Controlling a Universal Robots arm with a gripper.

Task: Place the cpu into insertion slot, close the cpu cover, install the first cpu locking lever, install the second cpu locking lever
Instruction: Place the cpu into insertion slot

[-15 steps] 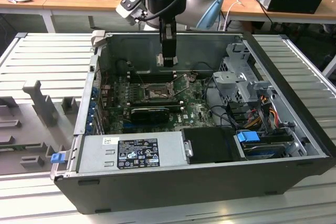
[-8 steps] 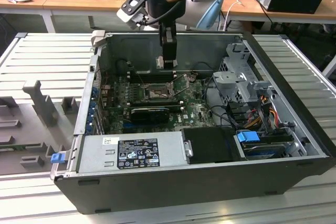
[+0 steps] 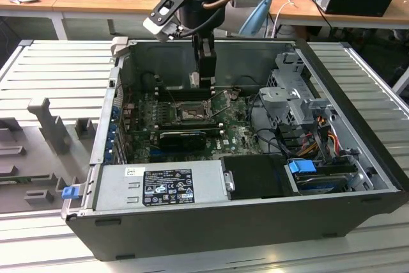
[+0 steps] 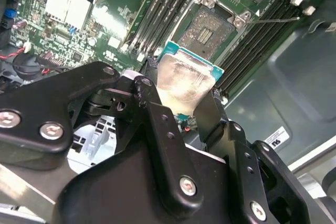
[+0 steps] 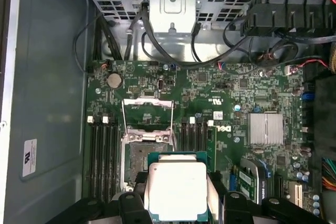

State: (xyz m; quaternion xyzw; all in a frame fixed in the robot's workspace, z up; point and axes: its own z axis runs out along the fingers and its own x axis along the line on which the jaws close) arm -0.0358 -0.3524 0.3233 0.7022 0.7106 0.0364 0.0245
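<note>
My gripper (image 3: 204, 76) hangs inside the open computer case, over the back of the green motherboard (image 3: 236, 135). It is shut on the cpu (image 5: 176, 190), a flat square chip with a pale metal top, held by its edges between the black fingers (image 5: 129, 203). In the second wrist view the cpu (image 4: 184, 80) is off the board, a little to one side of the insertion slot (image 4: 210, 27). The insertion slot (image 5: 143, 158) lies open with its contact field bare. The cpu cover (image 5: 148, 113) is swung up off it on its hinge. The slot (image 3: 190, 114) sits just in front of my fingers in the exterior view.
Black memory slots (image 5: 102, 150) flank the socket on both sides. A silver heatsink (image 5: 266, 128) and cables lie nearby. A drive cage (image 3: 287, 94) stands on the exterior view's right, a grey power supply (image 3: 160, 187) along the front, and a black card (image 3: 182, 137) just before the socket.
</note>
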